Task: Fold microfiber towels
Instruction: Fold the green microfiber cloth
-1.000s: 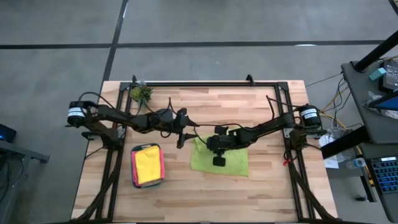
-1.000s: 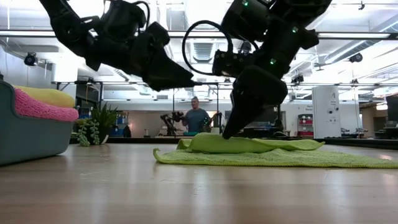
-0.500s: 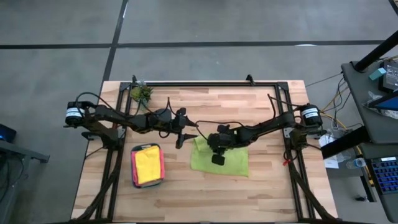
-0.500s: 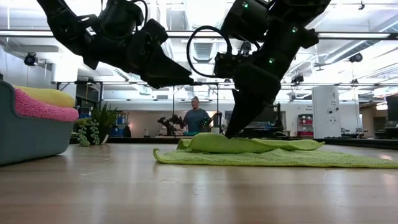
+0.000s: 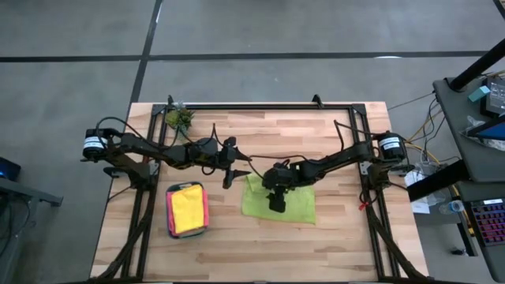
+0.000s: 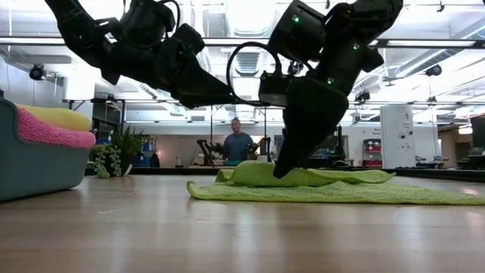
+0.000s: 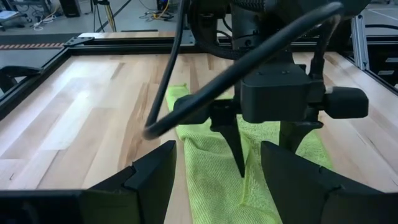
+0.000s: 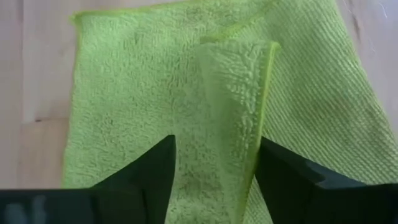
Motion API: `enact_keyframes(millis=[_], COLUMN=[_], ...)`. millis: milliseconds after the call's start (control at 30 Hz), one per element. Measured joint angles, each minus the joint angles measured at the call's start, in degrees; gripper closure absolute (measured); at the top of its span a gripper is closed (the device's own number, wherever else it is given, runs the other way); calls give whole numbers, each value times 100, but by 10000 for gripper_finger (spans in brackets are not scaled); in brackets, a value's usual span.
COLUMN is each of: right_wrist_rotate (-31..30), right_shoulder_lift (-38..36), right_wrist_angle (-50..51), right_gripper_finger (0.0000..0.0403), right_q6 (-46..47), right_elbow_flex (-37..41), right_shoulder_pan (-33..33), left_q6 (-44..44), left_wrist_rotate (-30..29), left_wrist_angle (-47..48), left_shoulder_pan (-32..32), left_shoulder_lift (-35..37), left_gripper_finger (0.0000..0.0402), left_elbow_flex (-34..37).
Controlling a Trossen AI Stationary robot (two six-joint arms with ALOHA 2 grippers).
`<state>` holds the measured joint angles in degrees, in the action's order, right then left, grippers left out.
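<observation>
A lime green microfiber towel (image 5: 298, 208) lies flat on the wooden table right of centre, with one flap (image 8: 235, 87) folded over onto it as a raised ridge (image 6: 303, 176). My right gripper (image 5: 276, 202) points steeply down at that ridge, open, one finger on each side of the flap in the right wrist view. My left gripper (image 5: 232, 169) hovers open above the table, left of the towel, holding nothing. A yellow towel (image 5: 188, 210) and a pink towel (image 6: 53, 130) lie in the teal tray (image 5: 169, 214). My right gripper comes at the lime towel's folded-over flap (image 8: 217, 118) from above, slanting, with its fingers (image 7: 237, 149) spread on either side of it. The tips reach down to the cloth; whether they touch it I cannot tell. The towel lies on the table.
The teal tray stands at the near left. A small potted plant (image 5: 179, 118) sits at the far left corner. Dark frame rails (image 5: 260, 106) run along the far edge and both sides. A person (image 6: 239, 144) stands in the room beyond the table.
My right gripper has opened, letting go of the lime towel's flap, and its wrist has rolled a little while staying over the same spot. The flap stays folded over on the towel.
</observation>
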<state>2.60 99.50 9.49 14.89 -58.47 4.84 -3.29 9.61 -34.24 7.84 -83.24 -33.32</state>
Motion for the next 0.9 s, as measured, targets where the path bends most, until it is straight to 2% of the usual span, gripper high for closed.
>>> enact_keyframes(millis=[133, 367, 533, 700, 900], right_wrist_rotate=[1, -3, -205, -761, -1069], right_shoulder_lift=[0, -2, -91, -120, -119], right_wrist_angle=[1, -6, 264, 977, 1402], right_gripper_finger=[242, 378, 393, 394, 394], right_q6=[-76, -231, -398, -926, -1803], right_elbow_flex=[5, 5, -120, -659, -1213], right_shoulder_pan=[0, 0, -21, -139, -665], left_q6=[2, 4, -124, -619, -928], left_wrist_rotate=[0, 0, -204, -582, -714], left_wrist_angle=[2, -24, -65, -71, 39], left_shoulder_pan=[0, 0, 13, 40, 87], left_shoulder_lift=[0, 0, 223, 793, 1412], left_gripper_finger=[182, 182, 182, 182, 182], left_elbow_flex=[0, 0, -14, -9, -21])
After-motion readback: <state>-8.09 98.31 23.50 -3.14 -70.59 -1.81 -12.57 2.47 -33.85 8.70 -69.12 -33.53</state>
